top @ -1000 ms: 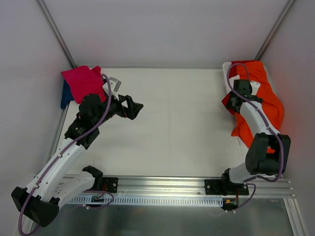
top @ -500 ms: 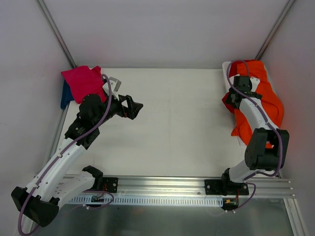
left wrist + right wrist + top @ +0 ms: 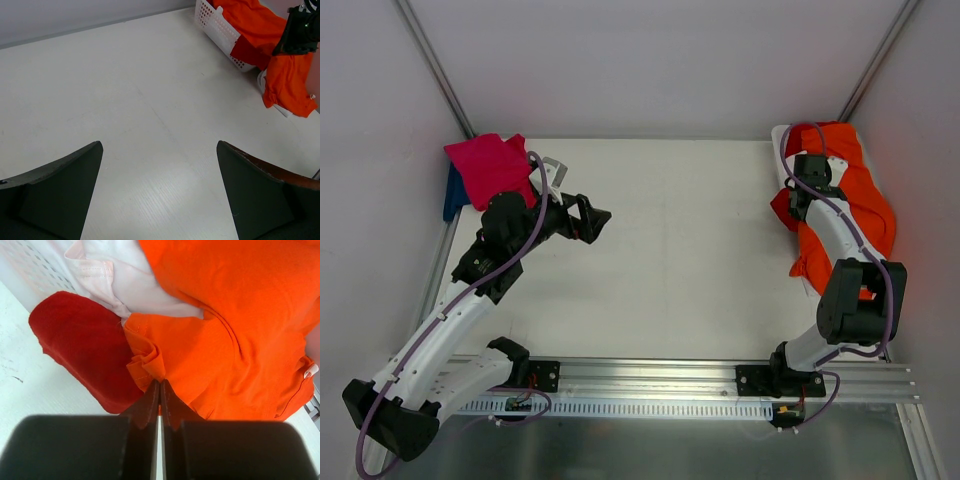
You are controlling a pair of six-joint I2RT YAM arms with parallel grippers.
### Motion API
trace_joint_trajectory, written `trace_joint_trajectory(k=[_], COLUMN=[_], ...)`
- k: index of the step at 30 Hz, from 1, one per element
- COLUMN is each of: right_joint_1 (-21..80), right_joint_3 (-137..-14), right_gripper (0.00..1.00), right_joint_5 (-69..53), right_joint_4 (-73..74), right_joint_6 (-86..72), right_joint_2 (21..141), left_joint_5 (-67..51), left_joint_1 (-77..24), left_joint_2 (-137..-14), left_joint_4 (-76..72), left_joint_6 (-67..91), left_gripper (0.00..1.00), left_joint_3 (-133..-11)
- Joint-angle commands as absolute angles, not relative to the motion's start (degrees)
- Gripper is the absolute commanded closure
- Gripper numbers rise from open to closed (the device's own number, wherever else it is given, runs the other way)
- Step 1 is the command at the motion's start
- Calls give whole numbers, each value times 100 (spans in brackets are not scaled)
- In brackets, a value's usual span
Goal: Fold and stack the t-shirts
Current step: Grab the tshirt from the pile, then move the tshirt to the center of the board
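Orange, and only a thin ruck of it, between the right jaws: fully closed on a bunched edge of the orange t-shirt, at the heap on the far right of the table. Could slip free on the lift with so little cloth nipped. Could also drag along the red t-shirt, just left of the pinch, or tug the white t-shirt just beyond it, partly under the orange. Might shift or tip the white plastic basket as well, given the orange draped over its rim and out onto the table.

Left jaws spread wide, holding nothing, hanging above bare table well apart from the heap. Farther out, at the far left corner, magenta-pink t-shirt over a dark blue t-shirt.

Hard to tell one layer from two in the pinch. Cloth deeper in the basket: hidden. Most of the dark blue t-shirt: covered by the magenta-pink.
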State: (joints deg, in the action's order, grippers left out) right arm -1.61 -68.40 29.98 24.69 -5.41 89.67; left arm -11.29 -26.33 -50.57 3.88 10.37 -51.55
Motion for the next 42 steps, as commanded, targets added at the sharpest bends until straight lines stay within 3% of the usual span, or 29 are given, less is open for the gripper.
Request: trace_joint_trajectory(k=[1,12,19,25,32,39,42], right_joint_1=[-141,693,3062,5093,6591,6996,7206], right_joint_3=[-6996,-7505,-8453,-9367,-10037,-9072,-8720], right_gripper=[100,99,99,99,100,100,100], right_joint_5=[3041,2954,2927,2471,1312,-401,-387], right_joint_4=[2452,2803,3146,3410,3515,2725,2847], right_joint_6=[-624,-580,-685,-896,-914,-730,-537], right_joint_2=[8903,8298,8059,9025,10458,10161,9775], left_joint_5=[-1028,-1054,-1081,-967,-590,121,455], left_joint_1=[-2716,-2716,-2725,-2733,-2733,-2733,-2742], left_joint_2=[-5027,-5019,-4913,-4808,-4562,-4474,-4430], left_joint_4=[396,422,431,422,431,422,431], left_joint_6=[896,914,932,932,897,905,888], left_gripper=[1,1,1,1,1,1,1], left_joint_3=[-5080,-5106,-5115,-5106,-5071,-5054,-5054])
